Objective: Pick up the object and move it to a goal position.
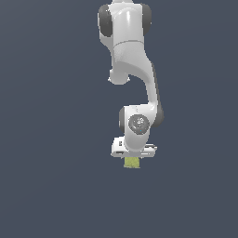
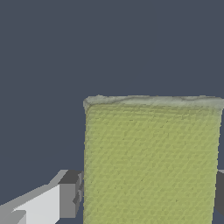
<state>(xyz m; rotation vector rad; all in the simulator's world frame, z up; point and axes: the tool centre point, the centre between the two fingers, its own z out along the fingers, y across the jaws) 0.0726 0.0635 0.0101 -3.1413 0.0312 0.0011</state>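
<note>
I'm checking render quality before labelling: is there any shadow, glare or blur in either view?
Exterior view: flat, even lighting, no cast shadow on the dark background, soft highlights on the white arm, and the yellow-green block is small and coarse. Wrist view: the block fills much of the frame, its mottled texture sharp, without glare; one grey finger sits on each side of it.

block [image 1: 132, 162]: directly under gripper [image 1: 132, 158], at its 6 o'clock
fingers [image 2: 70, 200]: one each side of block, at 9 and 3 o'clock
arm [image 1: 130, 60]: above gripper, 12 o'clock

The yellow-green mottled rectangular block [image 1: 132, 162] sits directly beneath the white claw [image 1: 133, 159], between its fingers.
</note>
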